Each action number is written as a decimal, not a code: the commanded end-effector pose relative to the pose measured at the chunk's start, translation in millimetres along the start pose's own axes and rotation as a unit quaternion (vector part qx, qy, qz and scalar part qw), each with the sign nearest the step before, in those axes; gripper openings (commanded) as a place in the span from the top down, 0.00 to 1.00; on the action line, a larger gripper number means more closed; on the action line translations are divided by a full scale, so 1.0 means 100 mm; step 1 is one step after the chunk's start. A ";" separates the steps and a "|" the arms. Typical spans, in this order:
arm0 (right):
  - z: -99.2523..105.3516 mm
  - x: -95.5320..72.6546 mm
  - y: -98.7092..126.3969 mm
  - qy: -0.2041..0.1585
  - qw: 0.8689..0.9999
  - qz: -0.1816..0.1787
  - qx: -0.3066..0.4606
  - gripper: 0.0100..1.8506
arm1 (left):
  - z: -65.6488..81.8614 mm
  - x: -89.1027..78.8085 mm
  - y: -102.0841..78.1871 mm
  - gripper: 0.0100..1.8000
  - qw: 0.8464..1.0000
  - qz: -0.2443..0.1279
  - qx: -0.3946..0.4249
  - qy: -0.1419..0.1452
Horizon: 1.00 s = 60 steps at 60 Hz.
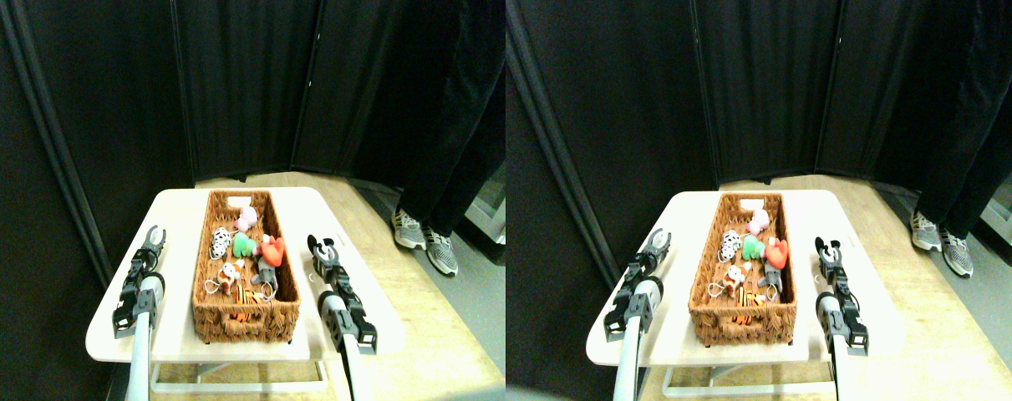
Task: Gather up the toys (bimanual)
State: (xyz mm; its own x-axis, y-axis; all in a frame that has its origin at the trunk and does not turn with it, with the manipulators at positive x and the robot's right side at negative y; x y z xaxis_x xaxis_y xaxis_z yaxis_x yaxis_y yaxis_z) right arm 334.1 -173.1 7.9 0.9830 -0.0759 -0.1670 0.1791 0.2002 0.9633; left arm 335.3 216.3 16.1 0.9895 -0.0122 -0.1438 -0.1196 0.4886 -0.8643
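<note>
Several small plush toys lie inside the long brown woven basket (206, 276) on the white table (171, 205): a pink one (246, 220), a black-and-white spotted one (220, 243), a green one (243, 246), a red heart (272, 250), a grey one (266, 272), a pale one (229, 273) and an orange-striped one (246, 295). My left gripper (155, 239) hovers over the table left of the basket, jaws parted and empty. My right gripper (322, 249) stands right of the basket, also parted with nothing between its fingers.
A person in dark trousers and grey sneakers (426, 238) stands at the right rear on the wooden floor. Black curtain panels (246, 83) close off the back and left. The table's front edge (221, 355) lies near my arms.
</note>
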 end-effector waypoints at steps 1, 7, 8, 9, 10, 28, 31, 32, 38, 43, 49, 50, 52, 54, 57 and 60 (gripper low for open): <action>0.00 -0.01 0.28 0.007 0.999 0.035 -0.007 1.00 | 0.03 0.02 -0.05 0.96 1.000 -0.024 0.009 -0.003; -0.02 0.00 0.47 0.025 0.998 0.056 -0.028 1.00 | 0.04 0.01 -0.03 0.97 1.000 -0.022 0.011 -0.013; -0.02 0.00 0.49 0.025 0.998 0.058 -0.032 1.00 | 0.05 0.01 -0.03 0.97 1.000 -0.023 0.012 -0.013; -0.02 0.00 0.49 0.025 0.998 0.058 -0.032 1.00 | 0.05 0.01 -0.03 0.97 1.000 -0.023 0.012 -0.013; -0.03 0.00 0.53 0.023 0.997 0.061 -0.041 1.00 | 0.05 0.01 -0.02 0.97 0.999 -0.025 0.015 -0.014; -0.36 0.05 1.05 0.072 0.989 0.100 -0.083 1.00 | 0.06 -0.03 0.00 0.98 0.999 -0.030 0.000 -0.026; -0.43 0.05 1.10 0.081 0.988 0.104 -0.083 1.00 | 0.06 -0.04 0.00 0.98 0.999 -0.031 0.000 -0.029; -0.45 0.05 1.11 0.084 0.988 0.105 -0.082 1.00 | 0.06 -0.05 0.00 0.98 0.999 -0.032 0.001 -0.029; -0.62 0.06 1.18 0.099 0.987 0.103 -0.079 1.00 | 0.09 -0.08 -0.01 0.99 0.999 -0.038 0.001 -0.039; -0.74 0.08 1.19 0.117 0.985 0.104 -0.068 1.00 | 0.11 -0.11 -0.02 0.99 0.998 -0.041 0.003 -0.044; -0.89 0.08 1.21 0.136 0.985 0.096 -0.053 1.00 | 0.13 -0.15 -0.02 0.98 0.998 -0.042 0.012 -0.048; -0.92 0.08 1.21 0.139 0.984 0.098 -0.054 1.00 | 0.14 -0.16 -0.02 0.98 0.998 -0.042 0.014 -0.049; -0.94 0.08 1.21 0.142 0.983 0.100 -0.055 1.00 | 0.14 -0.16 -0.02 0.98 0.998 -0.042 0.013 -0.049; -1.00 0.08 1.21 0.150 0.981 0.106 -0.063 1.00 | 0.15 -0.18 -0.03 0.98 0.998 -0.043 0.014 -0.050; -1.08 0.08 1.21 0.160 0.979 0.106 -0.063 1.00 | 0.16 -0.19 -0.03 0.98 0.998 -0.044 0.016 -0.052; -1.14 0.08 1.21 0.168 0.979 0.103 -0.052 1.00 | 0.16 -0.20 -0.03 0.98 0.997 -0.046 0.017 -0.054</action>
State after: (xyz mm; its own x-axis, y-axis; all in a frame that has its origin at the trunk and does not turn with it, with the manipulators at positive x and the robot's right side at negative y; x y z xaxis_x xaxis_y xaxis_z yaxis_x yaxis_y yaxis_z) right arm 366.5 -47.7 95.7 0.9610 0.2648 -0.0794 -0.0049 0.3035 0.9528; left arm 317.4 228.8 19.8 0.9973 0.0313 -0.0660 -0.0727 0.5065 -0.8591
